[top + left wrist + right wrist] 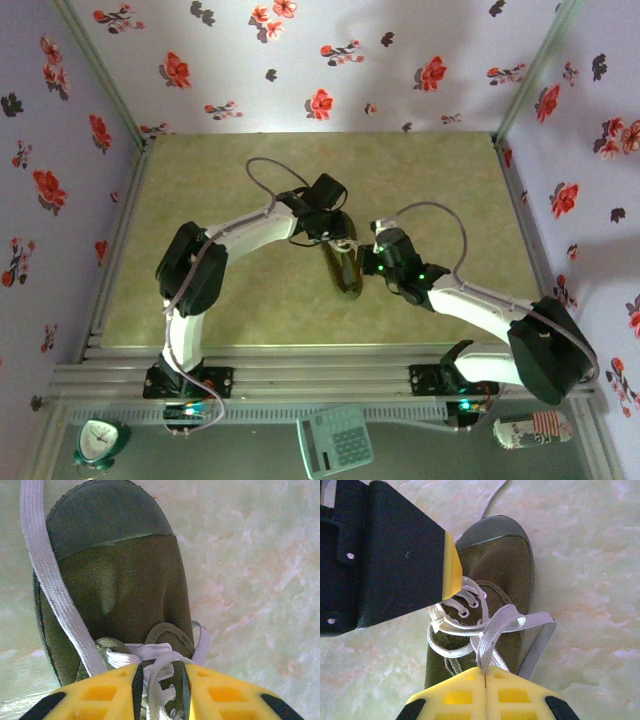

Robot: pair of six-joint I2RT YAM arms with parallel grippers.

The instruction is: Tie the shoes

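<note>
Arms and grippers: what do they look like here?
The left arm and right arm have white links and black joint housings; a thin grey cable loops off each wrist. Green lights glow on the right wrist. The left gripper and right gripper have yellow fingers with recessed pockets and black patches.

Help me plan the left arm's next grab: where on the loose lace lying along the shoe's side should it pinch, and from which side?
Probably the stretch of the loose lace draped over the shoe just behind the toe cap, from straight above, jaws straddling its width: there it lies flat, untangled and raised on the canvas.
</note>
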